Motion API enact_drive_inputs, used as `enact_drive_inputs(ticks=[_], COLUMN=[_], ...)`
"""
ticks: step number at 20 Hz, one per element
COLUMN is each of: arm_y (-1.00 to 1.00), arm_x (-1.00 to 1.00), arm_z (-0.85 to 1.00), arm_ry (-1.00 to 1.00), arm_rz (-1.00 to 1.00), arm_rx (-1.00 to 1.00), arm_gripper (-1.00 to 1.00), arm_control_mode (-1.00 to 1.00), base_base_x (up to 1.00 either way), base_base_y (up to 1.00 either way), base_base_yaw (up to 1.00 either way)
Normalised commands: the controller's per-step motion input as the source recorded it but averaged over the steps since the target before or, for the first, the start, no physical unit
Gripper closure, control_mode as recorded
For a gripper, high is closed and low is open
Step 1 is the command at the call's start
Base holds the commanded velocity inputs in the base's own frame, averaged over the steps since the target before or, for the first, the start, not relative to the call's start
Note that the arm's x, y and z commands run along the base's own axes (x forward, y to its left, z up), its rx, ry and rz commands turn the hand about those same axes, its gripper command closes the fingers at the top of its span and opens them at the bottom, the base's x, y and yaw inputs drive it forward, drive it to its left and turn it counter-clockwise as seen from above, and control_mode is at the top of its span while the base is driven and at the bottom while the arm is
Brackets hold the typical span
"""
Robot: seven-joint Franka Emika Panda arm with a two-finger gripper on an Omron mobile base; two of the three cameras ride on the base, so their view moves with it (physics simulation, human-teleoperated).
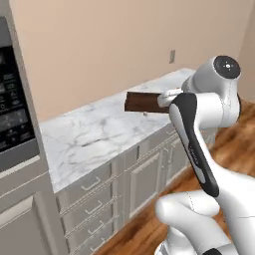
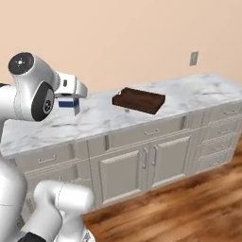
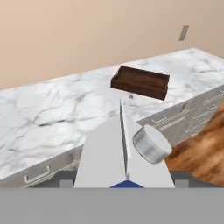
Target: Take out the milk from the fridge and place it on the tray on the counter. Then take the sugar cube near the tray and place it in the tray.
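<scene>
- One carton in hand: I have the milk [image 3: 124, 159] clamped between the jaws of the gripper [image 2: 69, 105], gable top forward.
- Ahead of the jaws, well apart, the tray [image 3: 141, 82] sits on the counter [image 3: 57, 109].
- I judge the carton light, stiff, slightly slick; its flat sides suit my grip.

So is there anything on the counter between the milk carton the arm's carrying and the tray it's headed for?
Nothing visible. The milk sits in the end effector, and the marble counter between it and the tray lies bare. The only small thing is the sugar cube at the tray's near edge, low beside the tray.
</scene>
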Motion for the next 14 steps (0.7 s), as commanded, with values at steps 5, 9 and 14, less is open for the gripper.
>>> enact_drive_inputs(ticks=[5,9,14], arm_y=[0.0,0.0,0.0], arm_x=[0.0,0.0,0.0], arm_z=[0.0,0.0,0.0], arm_ry=[0.0,0.0,0.0], arm_rz=[0.0,0.0,0.0], arm_rx=[0.0,0.0,0.0], arm_gripper=[1.0,1.0,1.0], arm_control_mode=[1.0,1.0,1.0], base_base_x=[1.0,1.0,0.69], base_base_y=[-0.59,-0.73,-0.88], base_base_yaw=[0.51,0.54,0.57])
